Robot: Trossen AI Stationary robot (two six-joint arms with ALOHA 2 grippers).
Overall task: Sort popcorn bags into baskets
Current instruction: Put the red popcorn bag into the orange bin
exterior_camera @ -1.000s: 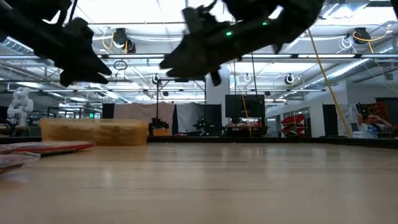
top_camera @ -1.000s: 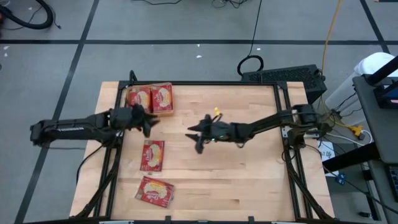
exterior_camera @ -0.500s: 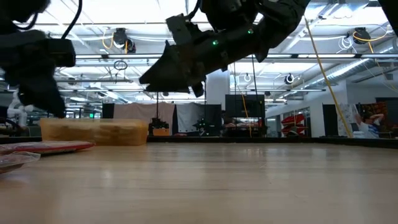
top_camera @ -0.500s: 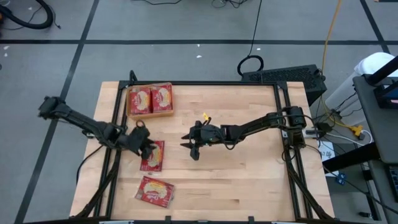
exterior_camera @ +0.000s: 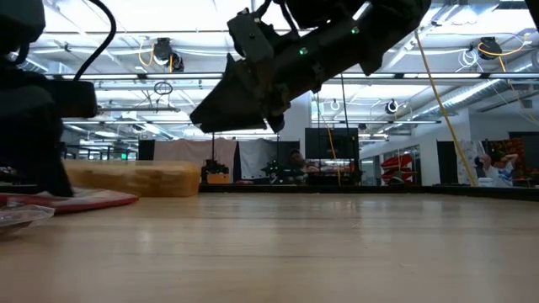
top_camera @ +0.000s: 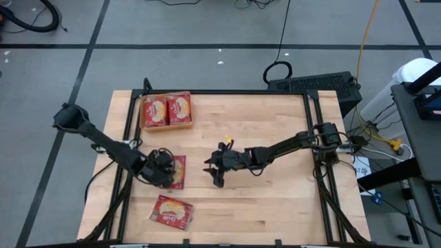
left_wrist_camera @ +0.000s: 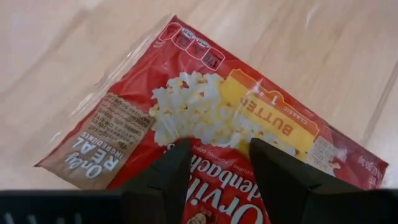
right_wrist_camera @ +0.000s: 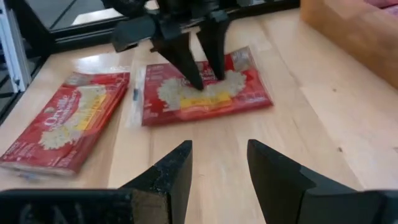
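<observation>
Two bags are lying loose on the table (top_camera: 275, 200): the middle bag (top_camera: 172, 171) under the left pincer (top_camera: 162, 169), and a near bag (top_camera: 170, 211) by the front edge. Two more are showing in the bin (top_camera: 166, 110) at the far left corner. Left pincer is standing narrowly open, tips on the middle bag, likely needing to close and lift next. Right pincer (top_camera: 214, 167) is hanging open mid-table, holding nothing

We see a black box-like case behind the wooden table (top_camera: 262, 207), a coiled black cable (top_camera: 277, 69) on the grey floor, and a seated person (exterior_camera: 503, 166) across the room
</observation>
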